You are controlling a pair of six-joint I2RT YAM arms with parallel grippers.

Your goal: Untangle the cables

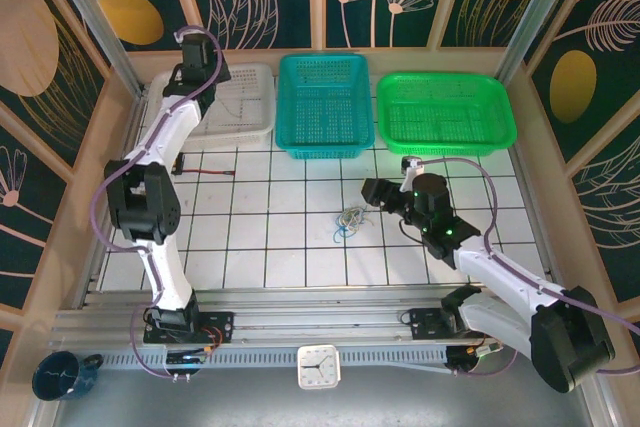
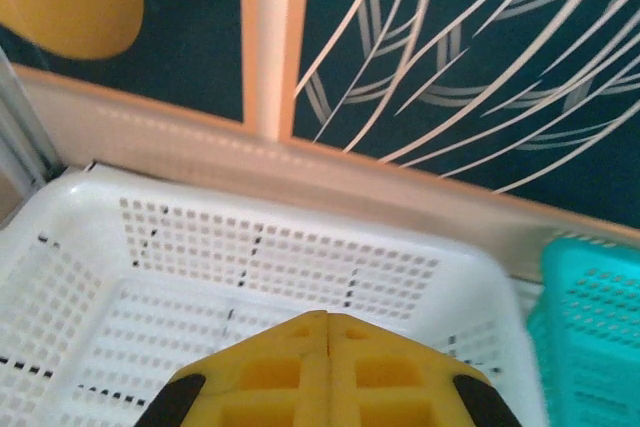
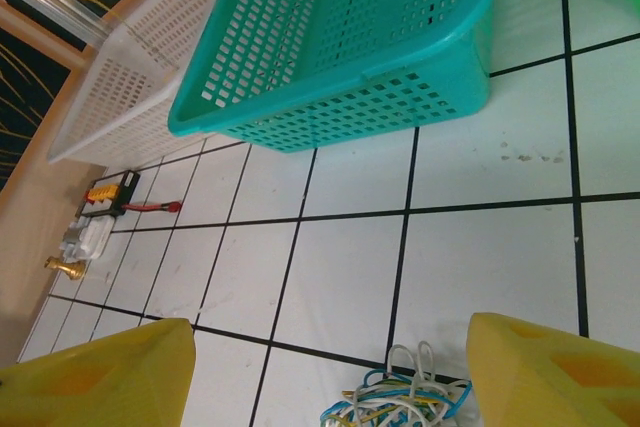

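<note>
A: Left arm?
B: Stretched far back, tool [image 2: 328, 335] closed, over the white basket [image 2: 250, 257].
A: Right?
B: Bent low, tool [image 3: 330, 367] open. The cables [image 3: 395, 405] lie knotted just ahead, mid-table [image 1: 300, 267].

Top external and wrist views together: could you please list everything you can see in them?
cables: one knot, whitish and blue, middle of the table
white basket: one, white, far left
teal basket: one, teal, far middle
green basket: one, green, far right
red wire with connector board: one, red, on the tiles near the white basket
clock: one, white, near edge between the arm bases
mug: one, dark blue, beyond the near left corner
table: one, white tiles, black lines
left gripper: one, yellow fingers, shut, over the white basket
right gripper: one, yellow fingers, open, facing the cables
</note>
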